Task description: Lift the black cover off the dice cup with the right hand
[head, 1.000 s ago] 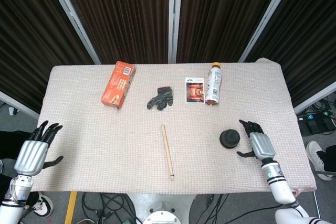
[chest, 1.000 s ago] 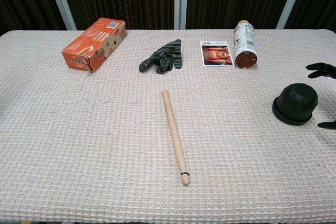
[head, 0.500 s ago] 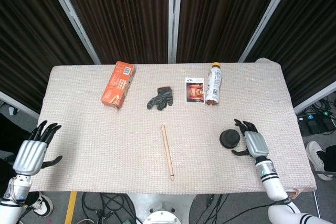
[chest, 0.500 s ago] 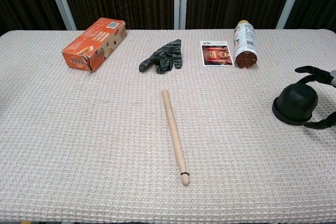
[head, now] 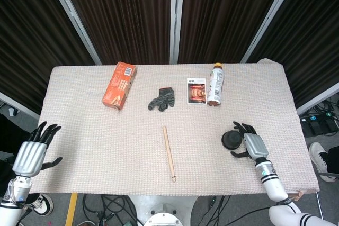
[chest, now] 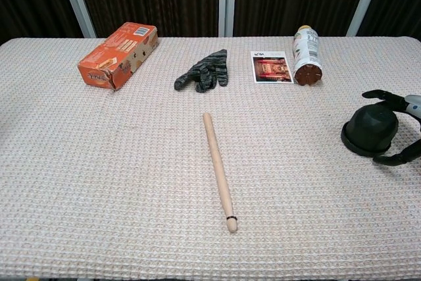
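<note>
The black dice cup point(head: 231, 139) point(chest: 370, 130) stands on the table at the right, its domed black cover on top. My right hand point(head: 251, 142) point(chest: 402, 129) lies just right of it, fingers spread and curving around the cup's far and near sides; whether they touch it I cannot tell. Nothing is held in it. My left hand point(head: 33, 152) hovers over the table's left edge, fingers apart and empty; the chest view does not show it.
A wooden stick point(head: 169, 153) point(chest: 218, 170) lies mid-table. At the back are an orange box point(head: 119, 84) point(chest: 119, 45), a dark glove point(head: 161, 99) point(chest: 203, 70), a picture card point(head: 196, 90) point(chest: 271, 66) and a bottle on its side point(head: 214, 83) point(chest: 306, 55).
My right hand has slid left toward the dice cup, and its fingers now curve around it. The left hand has barely moved.
</note>
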Motion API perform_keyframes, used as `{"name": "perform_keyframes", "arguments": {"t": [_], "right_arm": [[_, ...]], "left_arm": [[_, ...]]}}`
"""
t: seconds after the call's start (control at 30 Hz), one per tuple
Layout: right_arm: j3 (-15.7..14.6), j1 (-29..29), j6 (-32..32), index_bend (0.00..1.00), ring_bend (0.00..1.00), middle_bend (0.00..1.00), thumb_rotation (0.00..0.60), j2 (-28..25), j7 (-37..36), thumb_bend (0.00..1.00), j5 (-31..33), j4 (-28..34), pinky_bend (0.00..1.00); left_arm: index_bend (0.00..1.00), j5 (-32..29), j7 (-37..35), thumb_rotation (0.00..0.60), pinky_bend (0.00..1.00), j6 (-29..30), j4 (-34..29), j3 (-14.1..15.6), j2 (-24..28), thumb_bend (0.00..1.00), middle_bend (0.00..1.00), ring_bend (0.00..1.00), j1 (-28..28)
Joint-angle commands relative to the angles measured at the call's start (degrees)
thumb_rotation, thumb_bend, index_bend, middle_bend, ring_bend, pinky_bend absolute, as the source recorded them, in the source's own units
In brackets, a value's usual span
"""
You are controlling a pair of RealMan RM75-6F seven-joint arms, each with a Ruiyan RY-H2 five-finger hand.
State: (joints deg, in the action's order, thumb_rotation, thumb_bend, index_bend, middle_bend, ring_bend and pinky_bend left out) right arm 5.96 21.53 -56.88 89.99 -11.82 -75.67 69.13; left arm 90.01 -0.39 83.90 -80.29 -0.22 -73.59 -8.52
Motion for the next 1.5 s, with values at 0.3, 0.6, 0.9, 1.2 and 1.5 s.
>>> {"name": "perform_keyframes", "arguments": {"t": [0.3, 0.6, 0.9, 1.2, 1.5], "right_arm": [[0.2, 0.5, 0.7, 0.0, 0.0, 0.2, 0.6, 0.2, -0.5, 0.08, 0.5, -0.2, 0.0], [0.3, 1.0, 1.5, 0.0, 0.0, 0.2, 0.6, 0.2, -1.2, 0.09, 0.8, -0.7, 0.0], [0.2, 1.3, 1.8, 0.0, 0.0, 0.23, 0.6, 0.5, -1.3, 0.1, 0.8, -1.1, 0.0], [0.2, 1.3, 1.6, 0.0, 0.0, 0.27, 0.6, 0.7, -0.9, 0.12, 1.0, -1.4, 0.0], [0.4, 1.0, 0.7, 0.09, 0.0, 0.32, 0.6, 1.0, -0.5, 0.15, 1.2, -1.6, 0.0]], "left_arm": [[0.13, -0.1, 0.1, 0.6, 0.18, -0.2, -0.2, 0.1, 0.1, 0.12, 0.12, 0.0, -0.1], [0.13, -0.2, 0.0, 0.6, 0.18, -0.4, -0.1, 0.0, 0.2, 0.12, 0.12, 0.0, -0.1], [0.13, -0.3, 0.1, 0.6, 0.18, -0.2, -0.2, 0.0, 0.3, 0.12, 0.12, 0.0, -0.1], [0.13, -0.4, 0.0, 0.6, 0.18, -0.4, -0.1, 0.1, 0.2, 0.12, 0.12, 0.0, -0.1], [0.13, -0.4, -0.1, 0.6, 0.18, -0.5, -0.1, 0.2, 0.3, 0.12, 0.12, 0.0, -0.1]]}}
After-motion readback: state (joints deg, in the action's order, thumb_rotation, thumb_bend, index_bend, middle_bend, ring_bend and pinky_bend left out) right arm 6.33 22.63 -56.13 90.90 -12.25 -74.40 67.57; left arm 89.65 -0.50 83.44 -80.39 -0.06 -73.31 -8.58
